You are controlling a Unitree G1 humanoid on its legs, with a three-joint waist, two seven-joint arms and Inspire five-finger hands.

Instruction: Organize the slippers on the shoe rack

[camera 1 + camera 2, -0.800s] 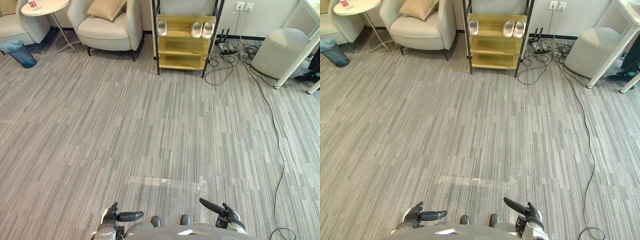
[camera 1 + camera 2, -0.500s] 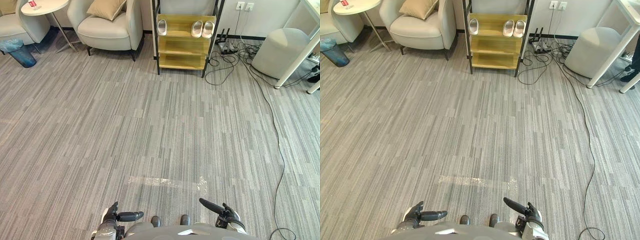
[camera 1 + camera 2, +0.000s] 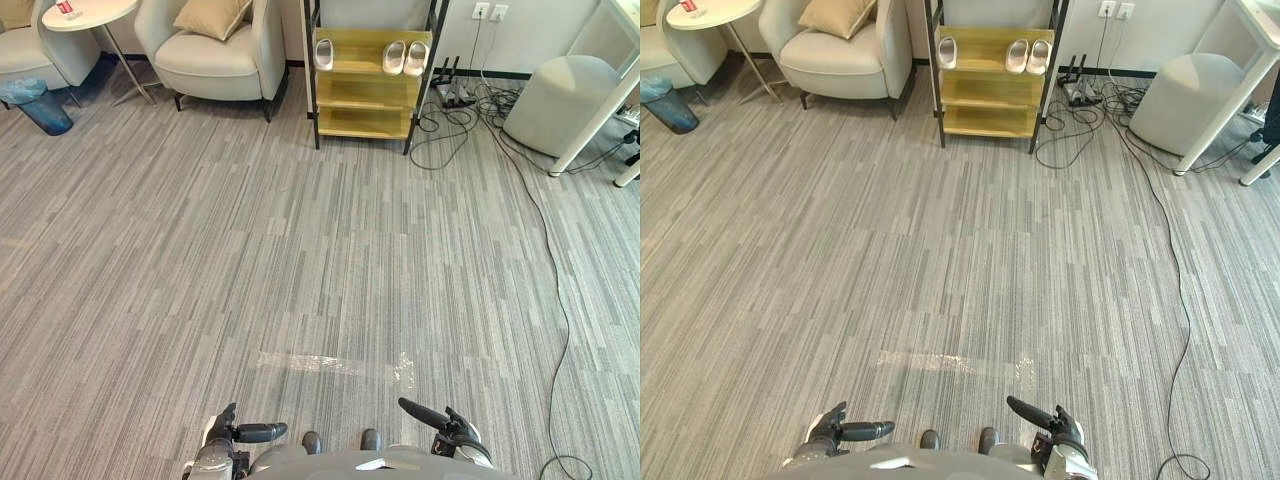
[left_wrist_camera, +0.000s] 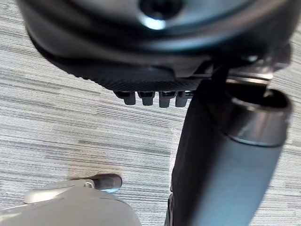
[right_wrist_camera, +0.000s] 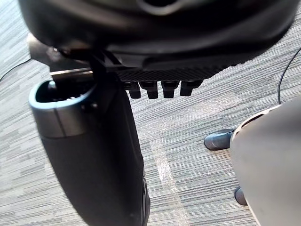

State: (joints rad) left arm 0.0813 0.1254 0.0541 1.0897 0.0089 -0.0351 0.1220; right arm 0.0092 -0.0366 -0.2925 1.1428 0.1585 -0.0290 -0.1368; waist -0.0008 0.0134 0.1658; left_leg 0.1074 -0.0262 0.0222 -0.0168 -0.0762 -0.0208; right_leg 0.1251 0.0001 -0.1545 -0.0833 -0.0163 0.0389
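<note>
The wooden shoe rack [image 3: 365,92] stands against the far wall, well away from me. On its top shelf a single pale slipper [image 3: 324,54] lies at the left. A pair of pale slippers [image 3: 394,57] [image 3: 416,58] lies side by side at the right. The lower shelves look bare. My left hand [image 3: 222,438] and right hand [image 3: 452,430] hang low at the near edge, both open and holding nothing. Their thumbs [image 4: 221,165] [image 5: 94,155] stick out over the carpet.
Grey striped carpet stretches between me and the rack. An armchair [image 3: 215,50], a round side table [image 3: 85,15] and a blue bin [image 3: 35,105] stand far left. A grey pouf [image 3: 555,105], a white table leg [image 3: 590,120] and trailing cables [image 3: 540,220] lie at the right.
A person's dark foot at the far right edge by the white table has drawn back towards the edge. My hands and the slippers have not moved.
</note>
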